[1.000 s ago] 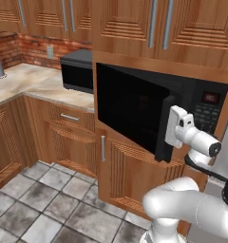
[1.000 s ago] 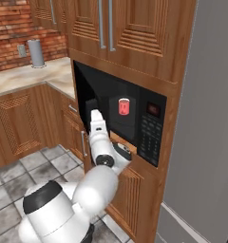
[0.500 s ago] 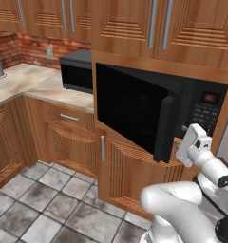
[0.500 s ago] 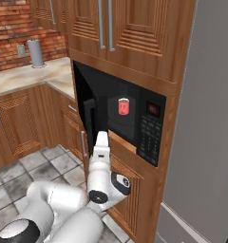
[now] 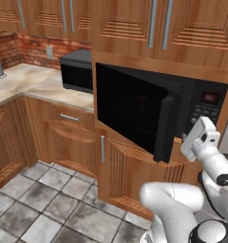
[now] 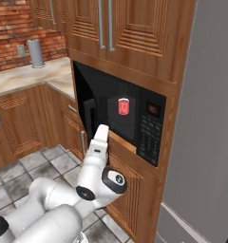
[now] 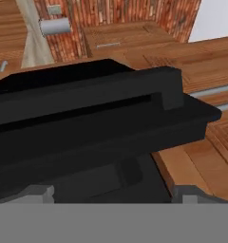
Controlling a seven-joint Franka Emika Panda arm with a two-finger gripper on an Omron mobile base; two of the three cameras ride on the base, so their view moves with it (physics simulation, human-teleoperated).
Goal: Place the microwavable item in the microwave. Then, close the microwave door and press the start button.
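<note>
Cup (image 6: pixel 123 106) sits inside microwave (image 6: pixel 149 124) | door (image 5: pixel 132 111) ajar | I see pincer (image 6: pixel 102 134) near door edge, opening unclear

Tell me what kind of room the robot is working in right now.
A home kitchen, rendered rather than real. A built-in microwave sits in wooden cabinetry, its door standing open with a red cup inside. A stone-look counter runs under a brick backsplash, and the floor is tiled.

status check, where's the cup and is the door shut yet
Red cup inside microwave. Microwave door ajar, hand at its free edge. Gripper state unclear. Nothing blocking the door.
</note>
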